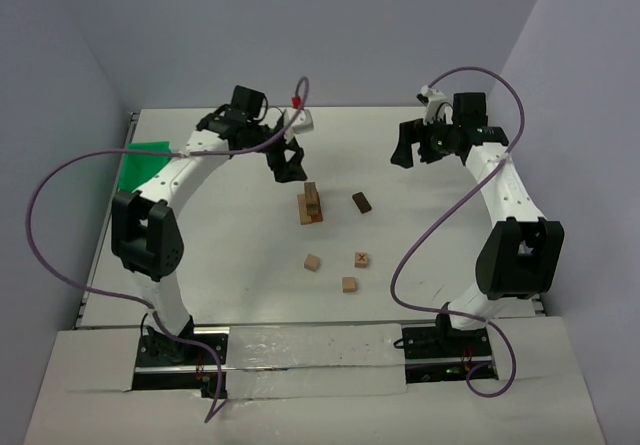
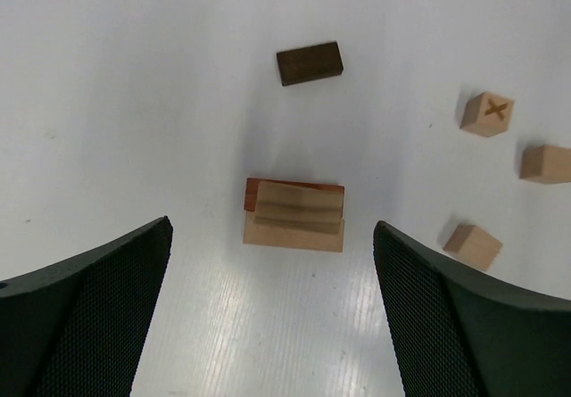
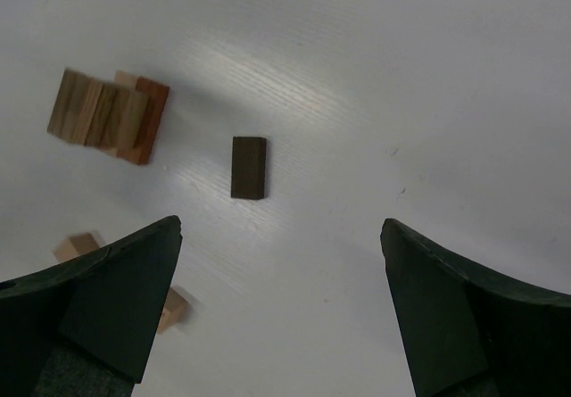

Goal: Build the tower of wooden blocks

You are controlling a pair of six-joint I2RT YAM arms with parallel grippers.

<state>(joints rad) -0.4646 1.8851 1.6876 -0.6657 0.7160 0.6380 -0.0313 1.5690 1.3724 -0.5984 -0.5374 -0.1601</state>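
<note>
The left arm arches up from its base at the near edge and bends over toward the middle of the table (image 1: 230, 265). The left gripper (image 1: 287, 163) points down, just at 11 o'clock of the tower (image 1: 312, 205), with its claw spread wide and nothing in it. In the left wrist view the two dark fingers (image 2: 98, 317) stand well apart on either side of the stack, clear of it. The right arm curves in from the other side. The right gripper (image 1: 415, 150) hangs at about 1 o'clock of the dark brown block (image 1: 362, 202), claw also wide and empty. The tower stands near the table's centre. It is a narrow stack of light-tan pieces on a broader base, with a reddish-brown piece low down. The dark brown block lies flat at 3 o'clock of the tower, apart from it. The cube marked with an X (image 1: 361, 258) sits at 5 o'clock. One plain tan cube (image 1: 313, 262) lies at 6 o'clock, and another tan cube (image 1: 349, 284) lies further toward the near edge. The table is white, pale grey-blue walls close it in, and a green tray (image 1: 140, 160) lies at its 9 o'clock edge.
</note>
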